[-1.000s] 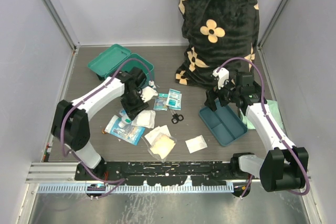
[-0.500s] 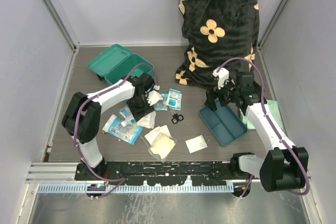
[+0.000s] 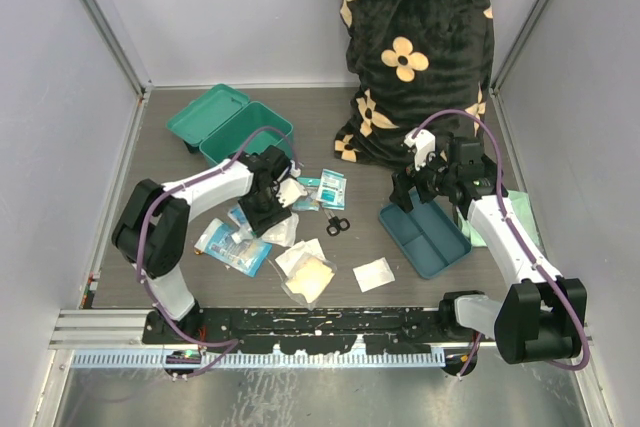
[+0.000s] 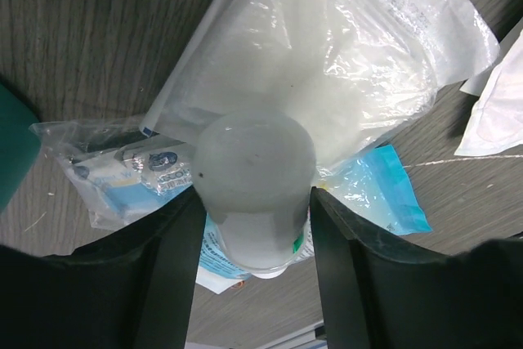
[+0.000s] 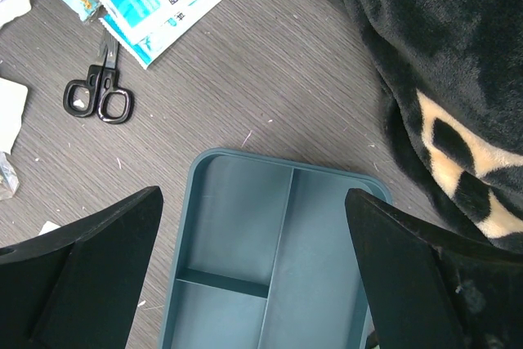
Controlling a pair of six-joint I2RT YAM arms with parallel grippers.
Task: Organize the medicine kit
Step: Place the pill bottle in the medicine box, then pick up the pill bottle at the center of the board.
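Top external view: medicine kit (image 3: pixel 250 142) is sitting far left on the table (image 3: pixel 200 277), lid thrown back, hollow facing up. No supplies are showing inside it from here, though the left arm and its cable are crossing the near edge. Supplies are lying scattered mid-table: scissors (image 3: pixel 337 224), blue-and-white sachets (image 3: pixel 331 187), white gauze packets (image 3: pixel 373 274). Divided tray (image 3: pixel 428 245) is lying apart to the right, compartments bare.

Left gripper (image 4: pixel 255 202) is poised over the pile just beside the kit. Left wrist view: its fingers (image 4: pixel 167 284) are standing against both sides of a translucent white bottle (image 4: pixel 253 161), with a clear bag (image 4: pixel 327 63) lying beneath. Clamping or merely bracketing: cannot tell.

Right gripper (image 5: pixel 253 202) is hovering over the tray, jaws spread wide, holding nothing.

Judgement: task is looking barely begun. Kit is open and ready, and nearly every item is waiting outside it. Bottle, if secured, is looking like the first candidate to go in. Tray is probably needing seating in the box too.
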